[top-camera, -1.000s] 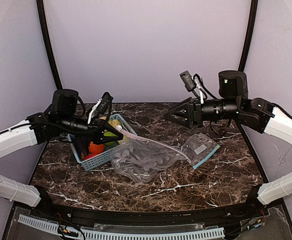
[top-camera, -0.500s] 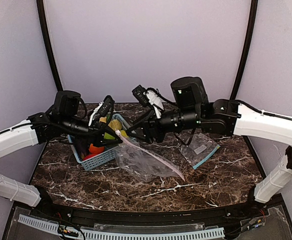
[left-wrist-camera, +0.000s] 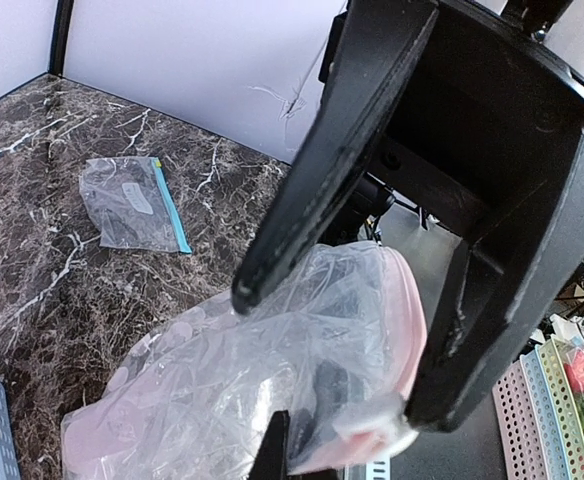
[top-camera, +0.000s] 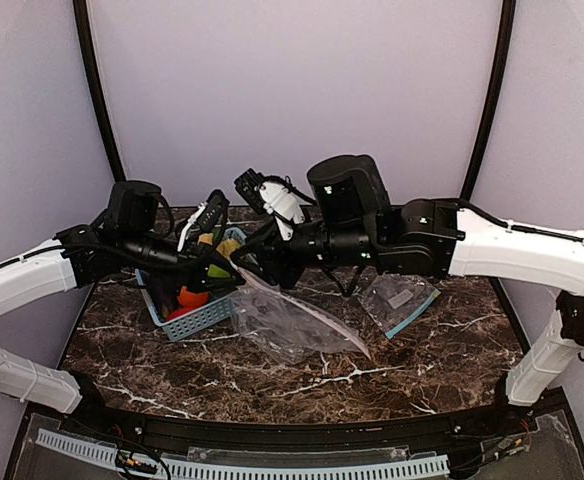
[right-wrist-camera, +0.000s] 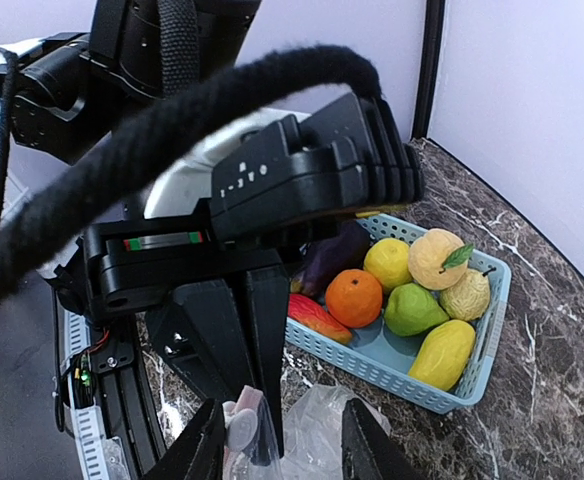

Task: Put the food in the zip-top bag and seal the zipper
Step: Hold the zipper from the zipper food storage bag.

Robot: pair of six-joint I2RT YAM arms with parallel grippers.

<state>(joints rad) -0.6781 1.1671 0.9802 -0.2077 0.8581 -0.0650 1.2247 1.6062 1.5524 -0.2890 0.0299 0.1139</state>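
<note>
The clear zip-top bag (top-camera: 282, 325) with a pink zipper lies beside the basket, its near corner lifted. My left gripper (top-camera: 230, 268) is shut on that zipper edge; the left wrist view (left-wrist-camera: 337, 355) shows the bag (left-wrist-camera: 212, 390) bunched between its fingers. My right gripper (top-camera: 250, 262) is open and empty, right beside the left one. In the right wrist view (right-wrist-camera: 282, 450) its jaws straddle the pink zipper end and a fold of the bag (right-wrist-camera: 322, 430). The food (top-camera: 192, 296) lies in the basket: an orange (right-wrist-camera: 353, 297), lemon (right-wrist-camera: 387, 263), peach (right-wrist-camera: 439, 258), green fruit (right-wrist-camera: 413, 308), eggplant (right-wrist-camera: 332, 258) and red piece (right-wrist-camera: 317, 318).
The light-blue perforated basket (top-camera: 200, 318) stands at the left, just behind the held bag; its rim shows in the right wrist view (right-wrist-camera: 392, 372). A second small bag with a blue zipper (top-camera: 400, 298) lies flat at the right, also seen in the left wrist view (left-wrist-camera: 132, 205).
My right arm has swung left across the table from the right side to the lifted bag edge next to my left gripper. The left gripper has held still with the bag.
</note>
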